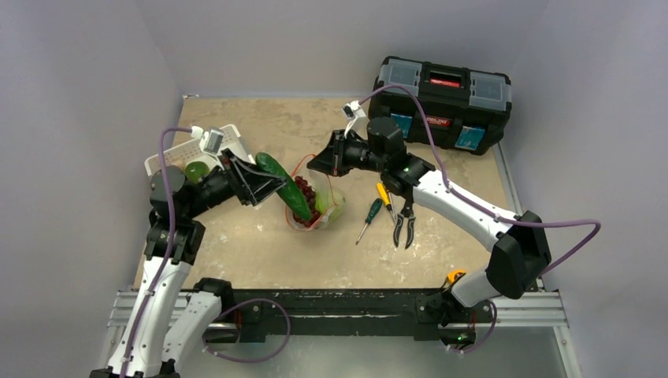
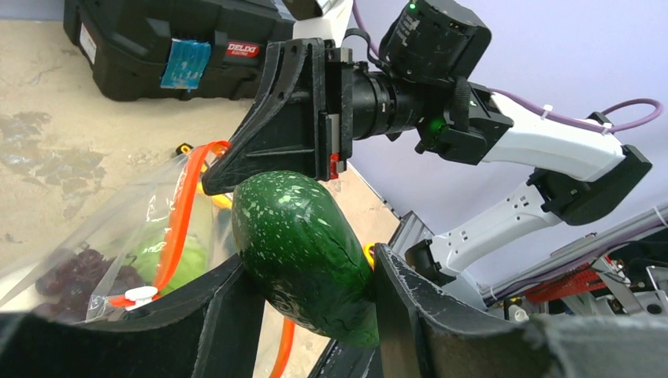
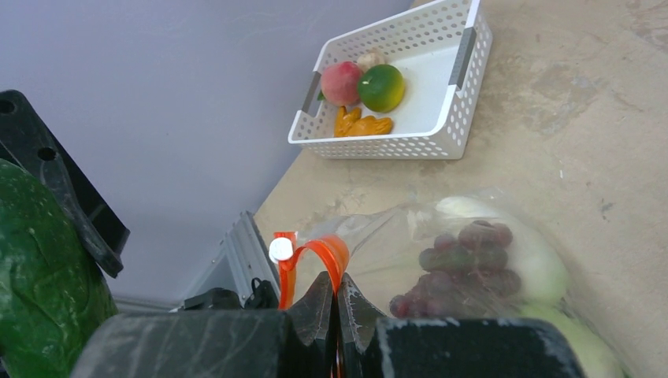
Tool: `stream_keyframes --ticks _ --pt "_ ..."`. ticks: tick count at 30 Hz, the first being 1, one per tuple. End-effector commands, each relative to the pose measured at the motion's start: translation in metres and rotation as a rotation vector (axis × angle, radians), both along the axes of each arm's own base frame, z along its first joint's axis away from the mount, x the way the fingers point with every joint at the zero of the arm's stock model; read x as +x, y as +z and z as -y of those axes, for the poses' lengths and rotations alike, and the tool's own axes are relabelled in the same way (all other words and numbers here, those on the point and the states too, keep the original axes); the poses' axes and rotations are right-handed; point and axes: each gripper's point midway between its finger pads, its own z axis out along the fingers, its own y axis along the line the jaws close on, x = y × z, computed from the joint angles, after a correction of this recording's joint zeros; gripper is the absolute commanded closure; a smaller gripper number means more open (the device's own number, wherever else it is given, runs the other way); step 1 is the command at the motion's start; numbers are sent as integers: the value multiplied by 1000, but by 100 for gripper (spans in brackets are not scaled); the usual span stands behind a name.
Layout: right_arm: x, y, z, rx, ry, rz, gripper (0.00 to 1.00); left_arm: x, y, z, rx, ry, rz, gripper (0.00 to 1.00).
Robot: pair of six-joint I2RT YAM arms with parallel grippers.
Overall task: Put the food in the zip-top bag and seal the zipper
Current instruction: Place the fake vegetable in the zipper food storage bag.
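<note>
cucumber at the bag mouth – two foods in, zipper open

the bag (image 1: 315, 209) lies near the middle of the table (image 1: 236, 252), its mouth lifted toward the right arm. the zipper (image 3: 327, 253) is unsealed. the right gripper (image 3: 336, 303) is clenched on that orange strip, holding the mouth up, and the strip curves away from its fingers in an open loop.

inside the bag show the grapes (image 3: 465, 264) and, beside them, a pale green shape that looks like the cabbage (image 3: 539, 272).

the left gripper (image 2: 315, 315) is grasping the cucumber (image 2: 303, 244) around its middle. the cucumber is tilted, its lower end at the bag's mouth just beside the right gripper – whether the tip is past the strip i cannot tell.

the peach (image 3: 341, 83), green fruit (image 3: 381, 87) and two other foods sit in the basket (image 3: 441, 118) at the table's far left, well apart from the bag. so, by my judgement, the job is under halfway: one food is going in, four remain, and sealing is not yet begun.

screwdrivers (image 1: 370, 214) and pliers (image 1: 405, 224) lie right of the bag; a toolbox (image 1: 441, 98) stands at the far right.
</note>
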Motion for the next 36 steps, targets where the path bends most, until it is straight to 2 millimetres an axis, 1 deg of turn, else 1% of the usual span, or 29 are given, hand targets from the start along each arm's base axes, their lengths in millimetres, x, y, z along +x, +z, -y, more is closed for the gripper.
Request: stream_keyframes --ticks 1,3,7,10,13,17,18,21,23,26,28,29,32,36 --pt "-5 39 -7 129 38 68 100 11 -2 -1 -26 122 22 100" --pt "-5 42 -8 144 35 65 100 18 -8 -4 -34 192 15 100" --pt "-7 50 -9 181 37 57 100 25 -20 2 -21 210 -1 100" --pt "-8 55 -11 208 47 46 100 32 -25 2 6 248 -1 100" --pt "-10 61 -14 256 60 17 100 38 -36 -7 53 340 -7 100" --pt "-17 67 -23 352 109 -53 100 44 -40 -20 118 425 -4 100" --pt "-18 67 -25 370 120 -72 100 46 -41 -23 138 445 -11 100" --pt "-21 65 -32 410 137 -128 100 49 -47 -25 170 453 -23 100" --pt "-21 63 -34 431 123 -168 100 48 -53 -23 178 443 -23 100" --pt "-21 61 -41 454 98 -233 100 45 -62 -27 205 458 -21 100" --pt "-21 56 -49 439 68 -282 100 43 -66 -33 234 477 -12 100" --pt "-20 49 -53 413 42 -314 100 41 -68 -36 252 484 -9 100" --pt "-20 45 -64 379 -23 -354 100 37 -77 -43 295 500 -16 100" --pt "-22 44 -74 362 -89 -392 100 33 -90 -45 302 501 -36 100"
